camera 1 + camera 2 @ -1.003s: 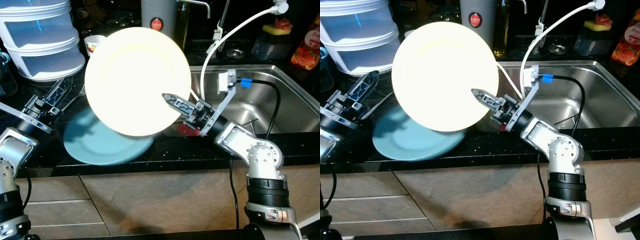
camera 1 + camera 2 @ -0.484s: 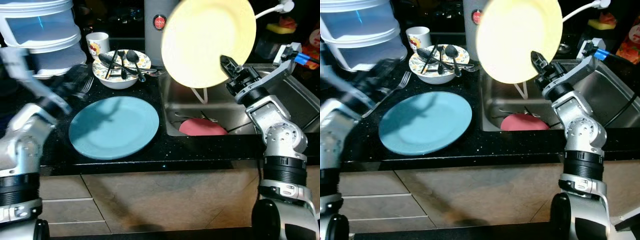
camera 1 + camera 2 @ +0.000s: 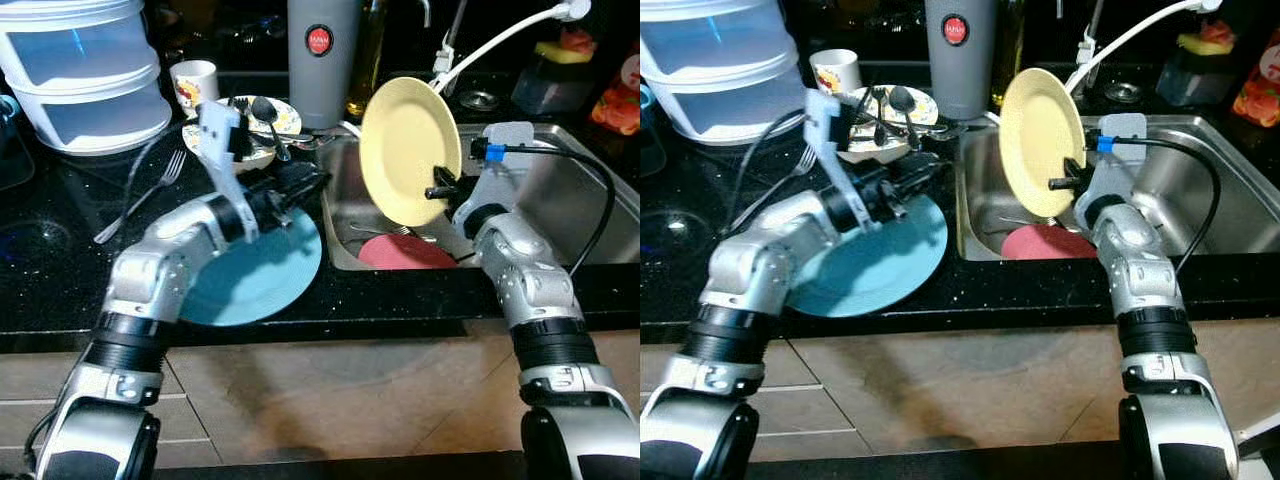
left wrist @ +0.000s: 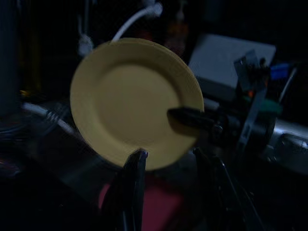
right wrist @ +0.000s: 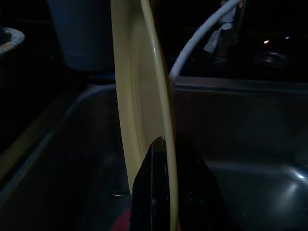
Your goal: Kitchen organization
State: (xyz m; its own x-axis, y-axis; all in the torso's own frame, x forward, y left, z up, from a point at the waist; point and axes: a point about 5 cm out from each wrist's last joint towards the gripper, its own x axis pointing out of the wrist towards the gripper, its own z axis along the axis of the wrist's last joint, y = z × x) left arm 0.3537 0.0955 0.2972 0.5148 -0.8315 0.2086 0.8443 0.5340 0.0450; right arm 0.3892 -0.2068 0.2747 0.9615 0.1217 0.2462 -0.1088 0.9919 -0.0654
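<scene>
A: From the head camera, where does the job stand?

B: The right end effector [image 3: 437,187] is clamped on the rim of the yellow plate [image 3: 408,150], holding it upright over the sink [image 3: 560,215]. A red plate [image 3: 405,253] lies in the basin below. The left end effector [image 3: 305,182] reaches toward the yellow plate from above the blue plate [image 3: 258,275], which rests on the black table [image 3: 60,270]. I judge this a carry from the table to the sink.

A: And the next move?

B: Likely the right end effector must lower the plate into the basin before it lets go. The plate is on edge, so a loose pinch could let it swing.

A: What does the left wrist camera add?

B: It faces the yellow plate [image 4: 136,102] square on. The left fingers [image 4: 134,178] stand apart, empty, just short of the plate's nearest edge. One right finger [image 4: 192,118] lies across the plate's face.

A: The right wrist camera?

B: The plate [image 5: 142,103] is seen edge-on, pinched between the two black fingers [image 5: 147,185], one on each face. That grip is partly hidden from the head camera. A white hose [image 5: 202,36] runs behind.
</scene>
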